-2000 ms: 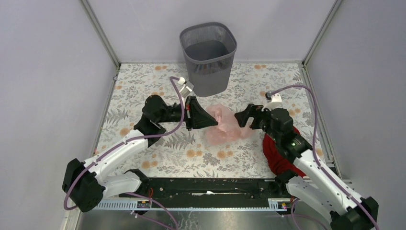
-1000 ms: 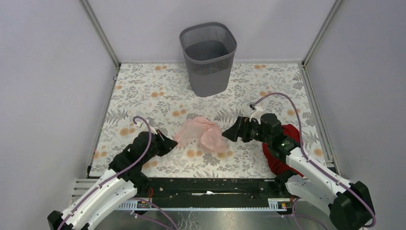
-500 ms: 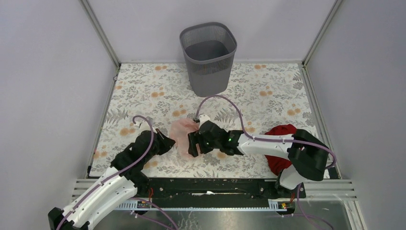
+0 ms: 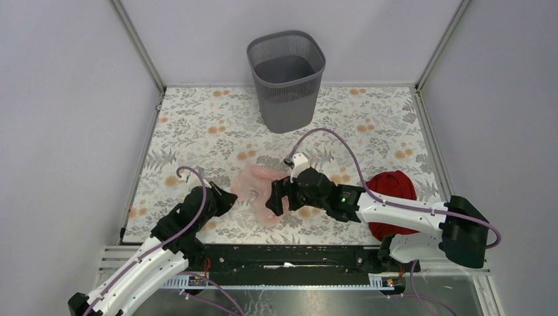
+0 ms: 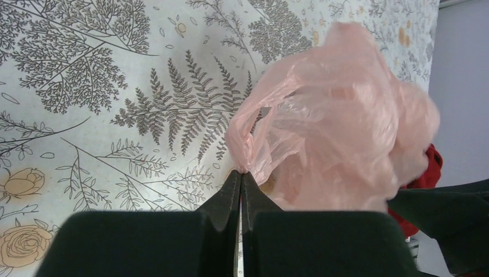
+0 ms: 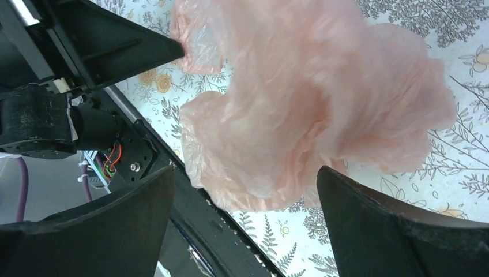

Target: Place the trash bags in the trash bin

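**A:** Between the two end effectors, on the flowered tabletop [image 4: 197, 125], the pink bag [image 4: 255, 191] lies crumpled. What has hold of it?

**B:** The left end effector [image 5: 241, 176] is closed. Its fingers are pinched together on a gathered corner of the film. The rest of the bag billows out ahead of the tips and off to their right.

**A:** And the right end effector [image 6: 242, 179]?

**B:** Its fingers are spread wide, one on each side of the bag's lower bulge. The film sits just past the tips, but I cannot tell whether either finger touches it.

**A:** What else is nearby?

**B:** A red cloth [image 4: 393, 187] lies behind the right end effector, beside the forearm and apart from the bag. The bin [image 4: 287, 72] stands upright well beyond both end effectors, at the far edge of the tabletop. Patterned surface stretches between it and the bag.

**A:** Anything hidden or unclear?

**B:** From overhead, the right end effector covers the bag's right edge. In the left wrist view the bag blocks most of what lies ahead. Only a sliver of red cloth and a dark part of the other arm show at the lower right. In the right wrist view the left end effector comes in from the upper left and meets the bag's top corner. The bin's inside is too dim to read.
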{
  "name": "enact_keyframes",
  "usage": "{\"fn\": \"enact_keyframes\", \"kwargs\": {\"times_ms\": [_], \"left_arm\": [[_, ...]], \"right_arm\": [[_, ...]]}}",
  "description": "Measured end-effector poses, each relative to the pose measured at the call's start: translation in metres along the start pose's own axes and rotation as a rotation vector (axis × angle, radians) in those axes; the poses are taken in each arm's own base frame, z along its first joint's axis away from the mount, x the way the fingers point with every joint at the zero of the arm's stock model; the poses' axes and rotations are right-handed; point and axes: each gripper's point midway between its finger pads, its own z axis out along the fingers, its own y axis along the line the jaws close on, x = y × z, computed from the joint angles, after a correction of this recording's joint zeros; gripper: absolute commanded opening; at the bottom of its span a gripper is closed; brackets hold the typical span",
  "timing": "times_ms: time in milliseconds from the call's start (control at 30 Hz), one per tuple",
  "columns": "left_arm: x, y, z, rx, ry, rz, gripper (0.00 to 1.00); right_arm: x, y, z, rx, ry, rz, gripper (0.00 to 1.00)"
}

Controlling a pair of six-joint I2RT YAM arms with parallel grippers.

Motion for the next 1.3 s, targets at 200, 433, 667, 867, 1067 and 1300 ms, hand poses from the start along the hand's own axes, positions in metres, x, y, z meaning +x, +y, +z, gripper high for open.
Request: {"fn": "enact_keyframes", "kwargs": {"times_ms": [200,433,667,867,1067,1300], "left_arm": [[0.006,0.008,0.004,-0.019,0.011,-0.004,0.0],[0.005,0.006,0.004,-0.011,0.007,-0.007,0.0],[0.005,0.004,0.004,-0.002,0.007,-0.019,0.0],[0.007,0.004,0.005,-0.005,0.014,-0.018,0.0],[0.007,0.003,0.004,0.003,0.016,-0.02,0.0],[0.007,0.002,0.003,0.011,0.017,-0.025,0.0]], "right_arm": [[0.004,-0.019,-0.01,0.045,-0.052,0.025,0.92],[0.005,-0.035,-0.019,0.042,-0.106,0.063,0.6],[0.044,-0.029,-0.009,-0.048,0.053,-0.006,0.63],[0.075,-0.036,0.01,-0.064,0.123,0.026,0.73],[0.089,-0.05,0.033,-0.016,0.129,0.07,0.69],[0.08,-0.057,0.049,0.019,0.058,0.087,0.0]]}}
